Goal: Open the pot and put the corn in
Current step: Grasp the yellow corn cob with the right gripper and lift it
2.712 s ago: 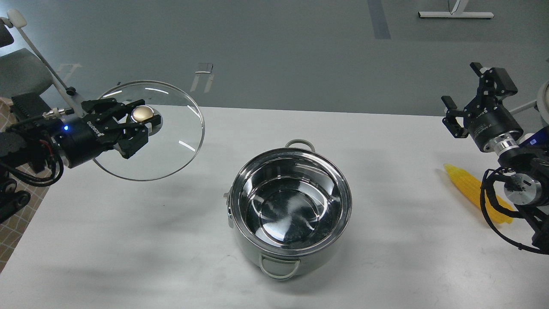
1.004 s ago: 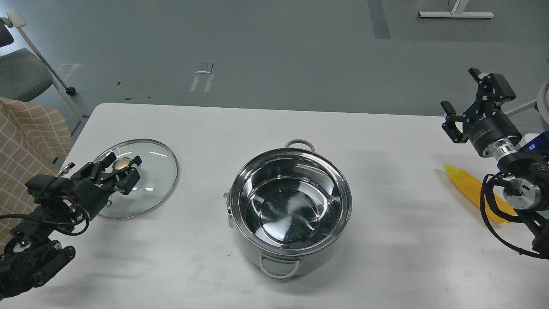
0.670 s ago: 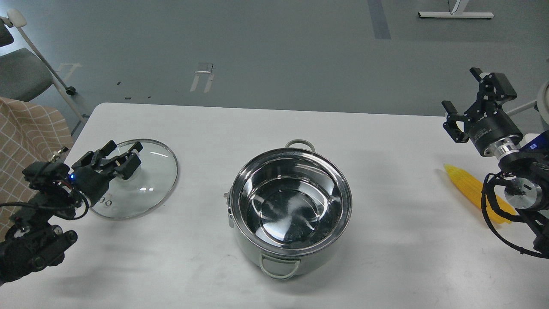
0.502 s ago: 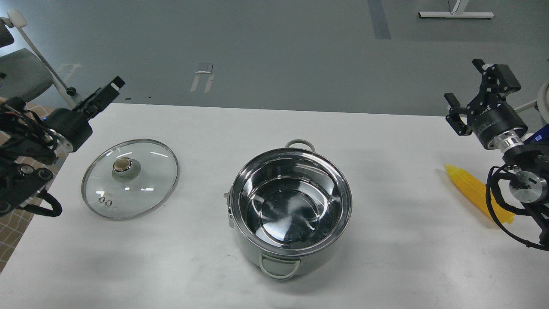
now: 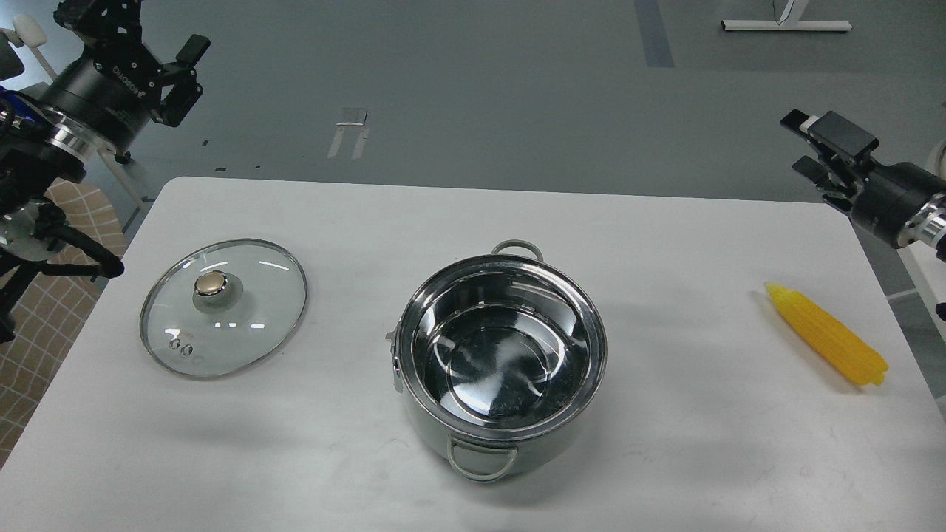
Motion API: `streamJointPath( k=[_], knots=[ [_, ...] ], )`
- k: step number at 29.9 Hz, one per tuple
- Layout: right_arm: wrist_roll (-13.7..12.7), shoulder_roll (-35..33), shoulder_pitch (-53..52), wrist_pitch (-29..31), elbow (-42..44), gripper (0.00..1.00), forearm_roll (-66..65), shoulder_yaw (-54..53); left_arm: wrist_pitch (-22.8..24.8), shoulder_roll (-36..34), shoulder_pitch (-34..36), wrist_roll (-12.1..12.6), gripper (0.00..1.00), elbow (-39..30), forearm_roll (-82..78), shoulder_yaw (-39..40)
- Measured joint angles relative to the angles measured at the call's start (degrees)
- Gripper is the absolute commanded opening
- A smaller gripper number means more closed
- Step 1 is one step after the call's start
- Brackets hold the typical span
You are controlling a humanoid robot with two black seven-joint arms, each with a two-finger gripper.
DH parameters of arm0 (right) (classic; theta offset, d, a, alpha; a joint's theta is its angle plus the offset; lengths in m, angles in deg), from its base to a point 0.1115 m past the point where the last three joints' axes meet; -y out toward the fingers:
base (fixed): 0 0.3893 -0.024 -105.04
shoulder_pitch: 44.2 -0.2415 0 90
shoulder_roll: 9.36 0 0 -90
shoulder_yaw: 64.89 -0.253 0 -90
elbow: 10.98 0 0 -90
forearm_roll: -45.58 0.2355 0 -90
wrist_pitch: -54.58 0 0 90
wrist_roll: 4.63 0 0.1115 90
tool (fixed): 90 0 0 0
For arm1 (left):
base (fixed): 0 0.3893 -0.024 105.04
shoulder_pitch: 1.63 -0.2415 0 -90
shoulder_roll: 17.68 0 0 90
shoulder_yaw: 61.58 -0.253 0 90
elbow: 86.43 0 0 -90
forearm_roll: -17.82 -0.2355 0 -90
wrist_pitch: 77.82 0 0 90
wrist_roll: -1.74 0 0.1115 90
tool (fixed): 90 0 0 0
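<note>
Now the stainless-steel pot (image 5: 501,362) stands uncovered near the middle of the white surface (image 5: 665,458), its mirror-like inside bare, one loop handle toward the robot and the other on the far side. The glass lid (image 5: 223,307) lies flat on the surface well to the left of the pot, apart from it, with its brass-coloured knob (image 5: 211,282) facing up. The corn cob (image 5: 826,335) lies on the surface well to the right of the pot, near the right edge, set at a slant with its tapered end pointing toward the far left and its blunt end nearer the robot.

The left end effector (image 5: 151,33) hangs high at the upper left corner, beyond the far left corner of the surface and well clear of the lid; its fingers (image 5: 194,50) are spread apart and hold nothing. The right end effector (image 5: 809,148) hovers at the upper right, beyond the far right corner of the surface and well apart from the corn cob. It is seen nearly side-on, but its fingers are parted; nothing shows between them.
</note>
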State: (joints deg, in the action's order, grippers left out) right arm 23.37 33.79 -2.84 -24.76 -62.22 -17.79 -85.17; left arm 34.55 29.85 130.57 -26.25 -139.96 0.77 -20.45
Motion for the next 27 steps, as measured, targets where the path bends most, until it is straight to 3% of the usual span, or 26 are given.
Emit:
streamJointPath(
  k=[9, 21, 25, 27],
  knots=[
    [0.0, -7.9, 0.5, -5.2, -1.4, 0.99, -29.6, 8.2, -0.2, 5.4, -0.2, 0.0, 0.98, 0.0, 0.1, 0.3],
    [0.0, -6.2, 2.9, -9.1, 4.9, 0.98, -38.5, 14.4, -0.2, 5.8, -1.0, 0.0, 0.98, -1.6, -0.1, 0.3],
    [0.0, -2.5, 3.7, -10.6, 7.1, 0.92, -39.0, 16.0, -0.3, 5.8, -1.2, 0.0, 0.98, -1.8, -0.1, 0.3],
    [0.0, -0.8, 4.0, -11.6, 8.4, 0.84, -39.2, 17.0, -0.3, 5.8, -1.2, 0.0, 0.98, -1.9, -0.1, 0.3]
  ],
)
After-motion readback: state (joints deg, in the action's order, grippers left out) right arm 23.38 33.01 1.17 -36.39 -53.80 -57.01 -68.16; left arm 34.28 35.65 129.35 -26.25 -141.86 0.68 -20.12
